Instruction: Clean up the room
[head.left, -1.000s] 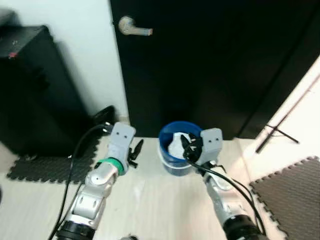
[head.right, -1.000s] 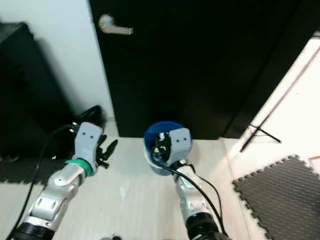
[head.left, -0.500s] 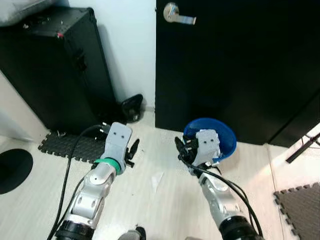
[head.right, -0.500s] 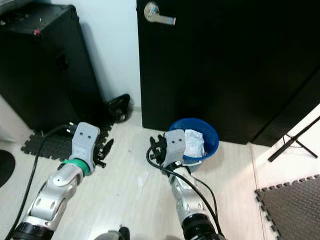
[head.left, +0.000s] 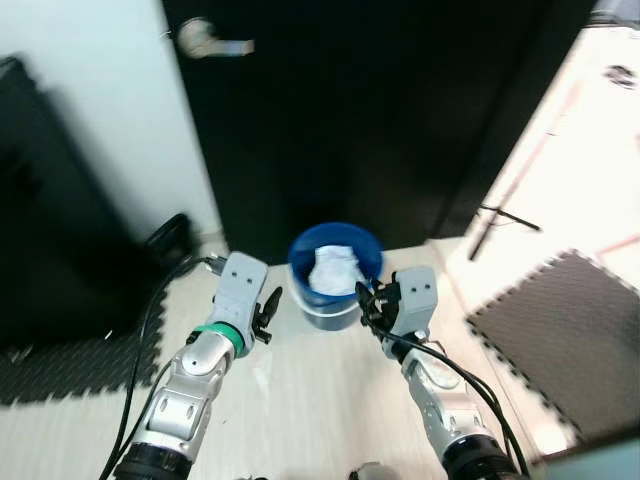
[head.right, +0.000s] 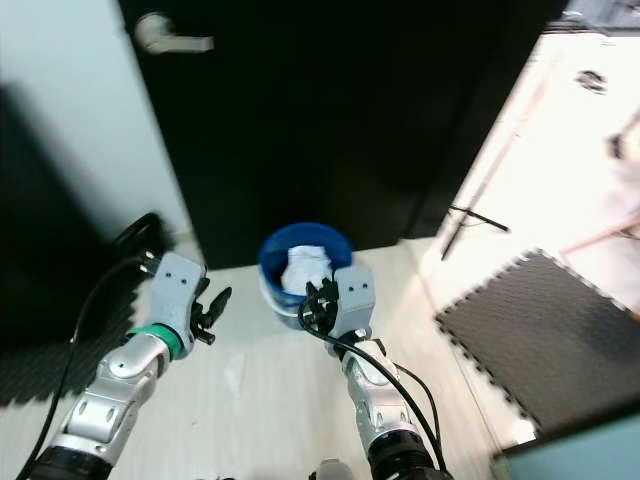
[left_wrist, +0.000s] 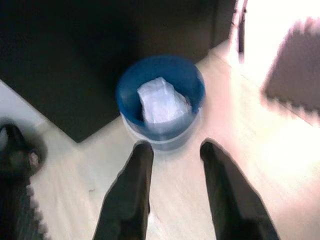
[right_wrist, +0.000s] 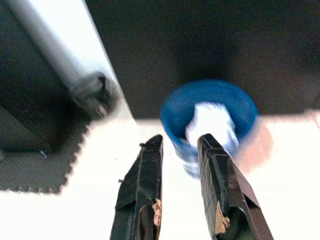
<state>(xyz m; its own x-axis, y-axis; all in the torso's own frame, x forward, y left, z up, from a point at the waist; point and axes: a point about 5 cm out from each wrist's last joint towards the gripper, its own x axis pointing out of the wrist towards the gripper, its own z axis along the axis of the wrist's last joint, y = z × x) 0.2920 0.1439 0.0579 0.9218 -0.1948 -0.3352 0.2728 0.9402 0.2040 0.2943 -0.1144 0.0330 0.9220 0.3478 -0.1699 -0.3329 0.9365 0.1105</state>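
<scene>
A blue bin (head.left: 335, 290) stands on the pale floor against the black door (head.left: 380, 110), with crumpled white paper (head.left: 336, 267) inside it. My left gripper (head.left: 270, 303) hovers just left of the bin, open, with nothing between its fingers (left_wrist: 140, 170). Just in front and to the right of the bin my right gripper (head.left: 366, 303) is also open and holds nothing. In the right wrist view the bin (right_wrist: 175, 110) lies beyond the two fingers (right_wrist: 150, 165). The left wrist view looks down on the bin (left_wrist: 131, 95) and its paper (left_wrist: 159, 100).
A dark foam mat (head.left: 565, 335) lies to the right and another (head.left: 60, 365) to the left below a black case (head.left: 50, 230). A thin black stand leg (head.left: 500, 218) crosses the floor at the right. A small pale scrap (head.left: 262, 378) lies on the floor between my arms.
The camera has swung, shifting the whole picture. My right gripper, over the bin's rim a second ago, now sits just in front of the bin. The paper stays in the bin.
</scene>
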